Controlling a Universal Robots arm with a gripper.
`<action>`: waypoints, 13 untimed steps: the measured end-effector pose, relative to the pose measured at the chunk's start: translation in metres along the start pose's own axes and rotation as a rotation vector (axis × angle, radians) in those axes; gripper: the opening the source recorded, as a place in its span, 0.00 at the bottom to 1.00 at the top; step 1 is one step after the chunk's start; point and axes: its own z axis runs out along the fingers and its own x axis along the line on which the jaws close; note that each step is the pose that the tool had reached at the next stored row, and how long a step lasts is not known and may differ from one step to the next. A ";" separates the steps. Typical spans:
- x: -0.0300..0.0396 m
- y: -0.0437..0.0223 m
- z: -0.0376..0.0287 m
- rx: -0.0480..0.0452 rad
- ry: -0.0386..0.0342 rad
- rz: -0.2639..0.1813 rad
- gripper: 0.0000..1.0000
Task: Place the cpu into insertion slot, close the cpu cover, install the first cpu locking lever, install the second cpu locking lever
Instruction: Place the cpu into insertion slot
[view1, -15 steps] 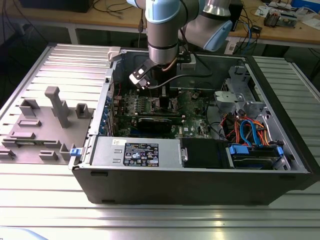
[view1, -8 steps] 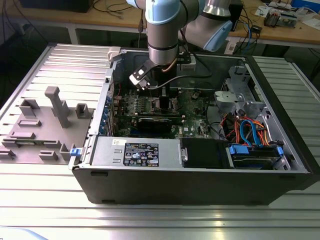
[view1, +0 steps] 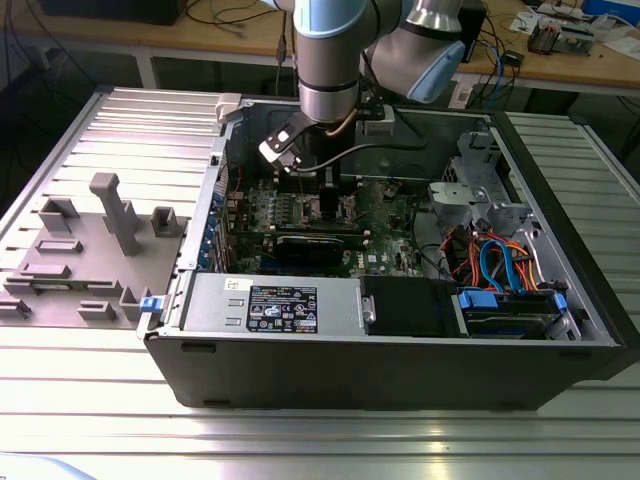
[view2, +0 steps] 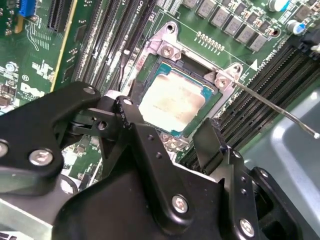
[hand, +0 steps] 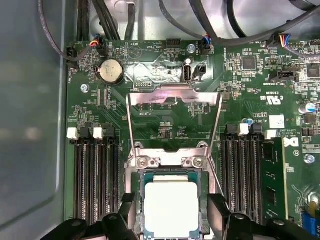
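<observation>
The cpu lies flat in the insertion slot, its pale silvery face up; the second wrist view shows the cpu inside the silver-rimmed insertion slot. My gripper hangs just over it, open, one black finger on each side and a small gap to the chip's edges. The cpu cover stands swung up, away from the socket. A thin locking lever sticks out, unlatched. In the exterior view the gripper is down inside the computer case.
Memory slots flank the socket on both sides. A long black graphics card, a labelled silver box and bundled cables fill the case. A grey fixture block sits on the table at the exterior view's left.
</observation>
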 end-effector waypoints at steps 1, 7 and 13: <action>0.0000 0.0008 -0.0012 0.0061 -0.0001 0.000 0.60; -0.0001 0.0045 -0.0064 0.0385 -0.0004 0.000 0.23; -0.0001 0.0047 -0.0063 0.0387 -0.0004 0.000 0.11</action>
